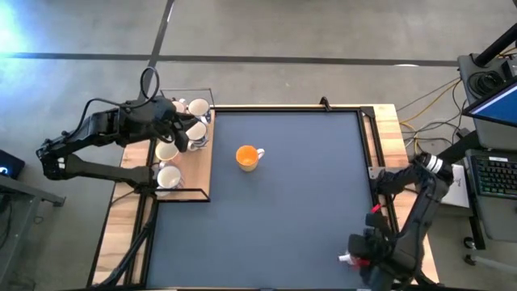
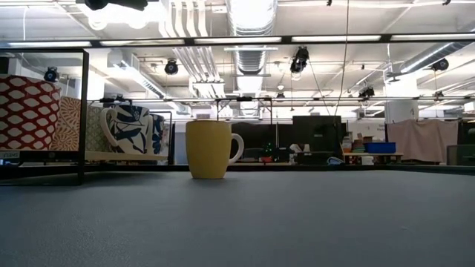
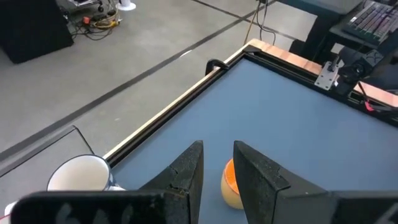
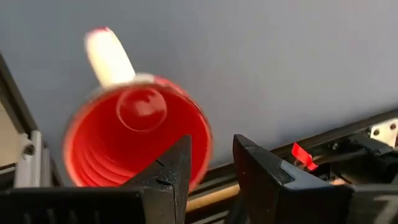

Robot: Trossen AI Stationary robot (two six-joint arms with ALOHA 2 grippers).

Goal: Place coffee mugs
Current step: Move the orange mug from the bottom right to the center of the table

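Observation:
An orange mug (image 1: 249, 156) (image 2: 209, 148) stands upright on the blue mat, left of its middle. Several white mugs (image 1: 168, 176) stand on a wooden tray (image 1: 203, 184) at the table's left edge, one with blue marks (image 2: 133, 130). Above them my left gripper (image 1: 182, 133) (image 3: 217, 168) hangs open and holds nothing. A red mug (image 4: 137, 143) (image 1: 349, 259) with a white handle stands mouth up by the mat's near right corner. My right gripper (image 4: 211, 168) points down over it, open, one finger over the mug's mouth and one outside its wall. My right gripper comes at the red mug from above, with the mug's rim (image 4: 206, 140) opposite the handle between its fingers. A gap shows between the rim and the outer finger (image 4: 255, 165). Whether the inner finger touches the wall, I cannot tell.
A black frame (image 1: 367, 145) runs round the mat, with a clamp (image 1: 323, 103) at the far edge. A thin black wire cage (image 2: 82, 111) stands around the tray. The mat's middle is bare. A keyboard (image 1: 493, 174) lies beyond the right edge.

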